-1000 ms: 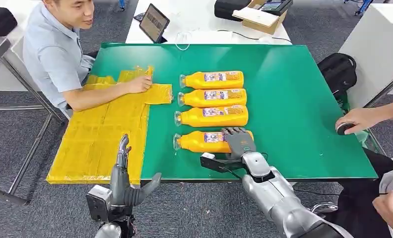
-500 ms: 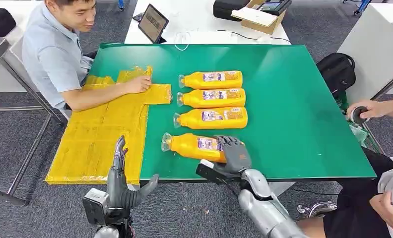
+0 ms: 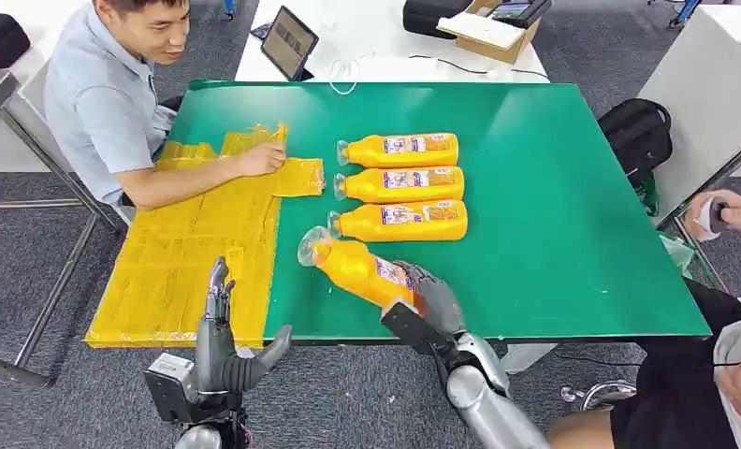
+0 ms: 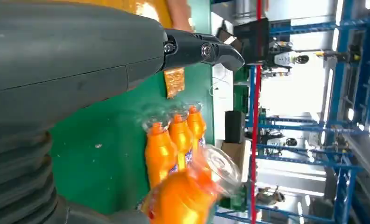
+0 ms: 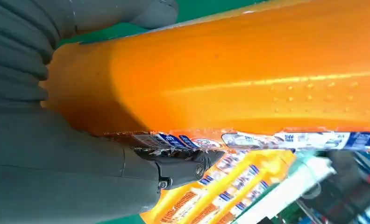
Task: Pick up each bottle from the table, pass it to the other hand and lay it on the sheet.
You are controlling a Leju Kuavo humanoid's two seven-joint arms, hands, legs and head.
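While left hand [image 3: 219, 351] waits, right hand [image 3: 429, 301] grips bottle [image 3: 357, 268].

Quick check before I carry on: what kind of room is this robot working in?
Probably a robotics lab or test workshop: blue metal racking along the wall, a green table laid out with orange bottles, and a tablet and cardboard box on a white desk behind.

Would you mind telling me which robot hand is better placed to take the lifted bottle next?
The left robot hand: it is open and empty beside the yellow sheet, while the right robot hand holds the bottle.
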